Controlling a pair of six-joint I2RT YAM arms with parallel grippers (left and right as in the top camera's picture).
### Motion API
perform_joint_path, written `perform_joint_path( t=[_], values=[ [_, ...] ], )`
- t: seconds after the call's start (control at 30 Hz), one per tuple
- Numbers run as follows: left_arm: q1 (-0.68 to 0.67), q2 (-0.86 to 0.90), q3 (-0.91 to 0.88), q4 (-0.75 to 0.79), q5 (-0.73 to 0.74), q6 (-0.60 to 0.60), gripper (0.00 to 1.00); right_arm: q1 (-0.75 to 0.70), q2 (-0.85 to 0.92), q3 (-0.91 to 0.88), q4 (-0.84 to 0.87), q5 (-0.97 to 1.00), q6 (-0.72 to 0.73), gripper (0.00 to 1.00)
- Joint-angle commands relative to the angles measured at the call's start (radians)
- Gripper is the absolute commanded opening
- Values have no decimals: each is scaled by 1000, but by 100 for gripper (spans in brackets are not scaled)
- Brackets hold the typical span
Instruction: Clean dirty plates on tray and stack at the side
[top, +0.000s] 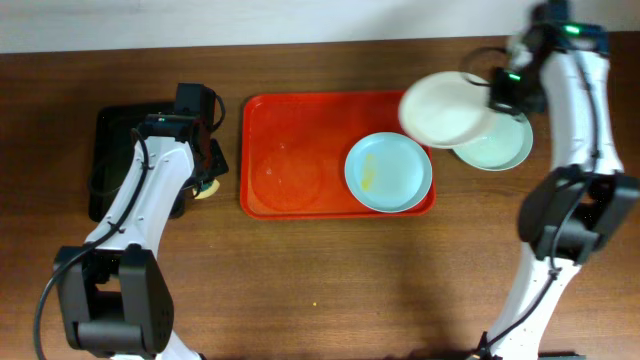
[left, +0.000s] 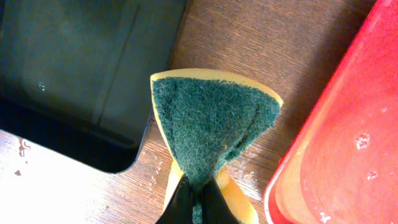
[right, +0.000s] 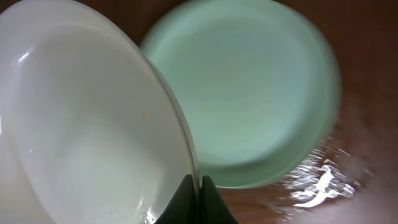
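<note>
The red tray (top: 290, 170) lies mid-table with a pale blue plate (top: 388, 172) with a yellow smear on its right end. A pale green plate (top: 500, 146) rests on the table right of the tray; it also shows in the right wrist view (right: 249, 93). My right gripper (top: 497, 95) is shut on the rim of the cream-white plate (top: 445, 108), held tilted above the green plate's left edge; the right wrist view shows my right gripper (right: 198, 186) pinching the cream-white plate (right: 81, 124). My left gripper (top: 207, 175) is shut on a folded yellow-green sponge (left: 211, 124) between the trays.
A black tray (top: 115, 160) sits at the left, also seen in the left wrist view (left: 81, 68). The red tray's rim (left: 336, 124) is just right of the sponge. Water drops lie on the wood near the green plate (right: 317, 183).
</note>
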Motion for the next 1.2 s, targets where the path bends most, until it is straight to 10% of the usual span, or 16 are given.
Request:
perform_joint_path(
  t=[0.0, 0.1, 0.2, 0.43, 0.53, 0.6, 0.63, 0.73, 1.17],
  values=[
    [3, -15, -10, 4, 13, -5, 0, -115, -22, -115, 71, -39, 10, 4],
    [3, -15, -10, 13, 15, -5, 0, -187, -21, -275, 236, -39, 95, 9],
    [1, -15, -10, 25, 16, -5, 0, -174, -21, -312, 305, -40, 95, 37],
    [1, -15, -10, 24, 16, -5, 0, -39, -245, -230, 100, -154, 149, 60],
    [1, -15, -11, 25, 20, -5, 0, 145, -289, -240, 52, -47, 189, 99],
    [1, -15, -11, 29, 50, -5, 0, 254, -240, -272, 51, -135, 176, 99],
    [2, -15, -11, 28, 49, -5, 0, 298, -218, -284, 35, -101, 159, 70],
    [2, -15, -11, 28, 49, -5, 0, 394, -204, -407, 24, 92, 516, 57],
    [1, -15, -11, 29, 50, -5, 0, 412, -201, -754, 359, 91, 655, 52]
  ],
)
